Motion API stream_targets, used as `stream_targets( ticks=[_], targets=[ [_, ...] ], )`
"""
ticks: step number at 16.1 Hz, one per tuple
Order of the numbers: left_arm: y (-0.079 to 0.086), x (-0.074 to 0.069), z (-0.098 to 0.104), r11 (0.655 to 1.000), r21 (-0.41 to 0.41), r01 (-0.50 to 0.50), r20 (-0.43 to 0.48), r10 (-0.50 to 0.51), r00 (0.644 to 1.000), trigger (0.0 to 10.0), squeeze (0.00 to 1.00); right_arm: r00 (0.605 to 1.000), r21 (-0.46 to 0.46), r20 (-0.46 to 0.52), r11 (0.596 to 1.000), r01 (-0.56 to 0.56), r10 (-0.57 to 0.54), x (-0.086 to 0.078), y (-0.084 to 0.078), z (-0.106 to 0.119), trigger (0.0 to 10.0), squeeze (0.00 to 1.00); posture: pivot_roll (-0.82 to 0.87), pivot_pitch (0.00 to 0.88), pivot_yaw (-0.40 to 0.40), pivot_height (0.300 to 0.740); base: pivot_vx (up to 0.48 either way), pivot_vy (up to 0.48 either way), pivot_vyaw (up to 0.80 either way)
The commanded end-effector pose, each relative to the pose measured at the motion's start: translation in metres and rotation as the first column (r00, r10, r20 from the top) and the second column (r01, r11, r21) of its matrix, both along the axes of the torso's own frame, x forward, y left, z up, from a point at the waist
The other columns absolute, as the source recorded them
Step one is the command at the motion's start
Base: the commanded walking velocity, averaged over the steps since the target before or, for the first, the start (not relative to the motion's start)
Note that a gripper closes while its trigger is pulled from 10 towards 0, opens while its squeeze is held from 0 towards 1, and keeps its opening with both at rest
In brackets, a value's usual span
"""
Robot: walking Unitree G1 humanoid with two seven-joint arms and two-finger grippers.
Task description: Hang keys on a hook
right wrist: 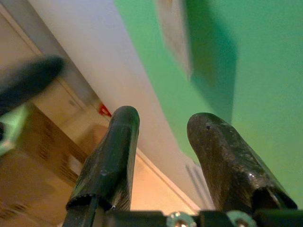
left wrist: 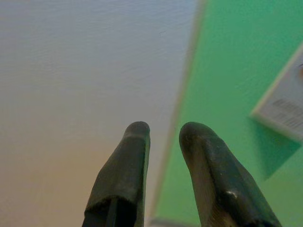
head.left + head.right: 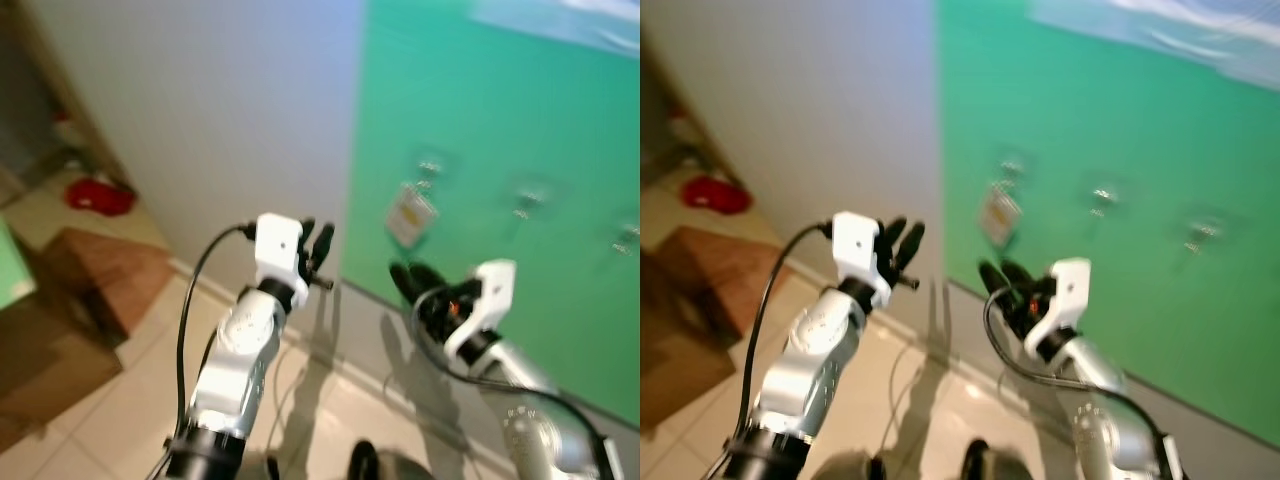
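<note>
A: Head views are blurred, so we keep it coarse. We see a green board (image 3: 500,150) on the robot's right mounted on a white wall (image 3: 220,110), with the same wall carrying on below the green board.

B: Hooks?

A: We count three small metal hooks in a row on the green board: one (image 3: 430,168), a second (image 3: 527,198), a third (image 3: 628,238) further to the robot's right. A white tag (image 3: 410,213) hangs under the first hook. We can't make out actual keys on it, too blurry.

B: Grippers?

A: Left gripper (image 3: 318,247) is raised in front of the white wall by the left edge of the green board, fingers apart with nothing between them. In the left wrist view the fingers (image 2: 128,170) show a clear gap, and the tag (image 2: 284,106) sits off to one side on the green.

B: Right one?

A: Right gripper (image 3: 415,282) is up too, below the tag and close to the green board. In the right wrist view its fingers (image 1: 111,156) are spread, holding nothing, with the tag (image 1: 175,33) ahead of them.

B: Anything else?

A: Tiled floor (image 3: 100,420), brown cardboard boxes (image 3: 90,290) on the robot's left, a red object (image 3: 100,196) further back by the white wall.
</note>
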State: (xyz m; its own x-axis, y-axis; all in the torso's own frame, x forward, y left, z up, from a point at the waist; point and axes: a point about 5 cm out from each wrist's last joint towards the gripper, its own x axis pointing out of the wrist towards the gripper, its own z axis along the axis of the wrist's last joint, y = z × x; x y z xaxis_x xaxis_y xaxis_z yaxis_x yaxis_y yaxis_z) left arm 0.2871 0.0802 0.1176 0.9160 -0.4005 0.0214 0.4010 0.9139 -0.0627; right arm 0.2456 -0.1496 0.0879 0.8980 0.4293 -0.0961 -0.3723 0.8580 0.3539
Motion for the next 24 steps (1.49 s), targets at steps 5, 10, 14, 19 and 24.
stream_targets(
  ticks=[5, 10, 14, 19, 24],
  targets=[
    [0.006, -0.005, -0.016, 0.997, 0.058, -0.051, -0.046, 0.054, 0.998, 10.0, 0.00, 0.999, -0.108, 0.046, 0.994, -0.012, 0.018, 0.005, 0.014, -0.006, 10.0, 0.00, -0.02, 0.125, -0.007, 0.740, 0.000, 0.476, 0.00],
    [0.011, -0.012, -0.046, 0.994, 0.075, -0.078, -0.150, 0.088, 0.985, 10.0, 0.00, 0.999, -0.156, 0.038, 0.988, 0.013, -0.007, 0.010, 0.021, -0.019, 10.0, 0.00, -0.02, 0.124, -0.006, 0.740, 0.000, 0.472, 0.00],
    [0.011, -0.017, -0.055, 0.994, 0.082, -0.074, -0.166, 0.086, 0.982, 10.0, 0.00, 0.999, -0.162, 0.042, 0.987, 0.018, -0.012, 0.010, 0.024, -0.024, 10.0, 0.00, -0.02, 0.127, -0.009, 0.740, 0.000, 0.472, 0.00],
    [0.011, -0.017, -0.056, 0.994, 0.091, -0.059, -0.166, 0.074, 0.983, 10.0, 0.00, 0.999, -0.163, 0.049, 0.986, 0.023, -0.015, 0.010, 0.024, -0.024, 10.0, 0.00, -0.01, 0.138, -0.008, 0.740, 0.000, 0.472, 0.00],
    [0.007, -0.017, -0.056, 0.995, 0.089, -0.039, -0.162, 0.053, 0.985, 10.0, 0.00, 0.997, -0.146, 0.070, 0.989, -0.029, 0.039, 0.008, 0.028, -0.019, 10.0, 0.00, -0.01, 0.141, -0.006, 0.740, 0.000, 0.472, 0.48]
  ],
)
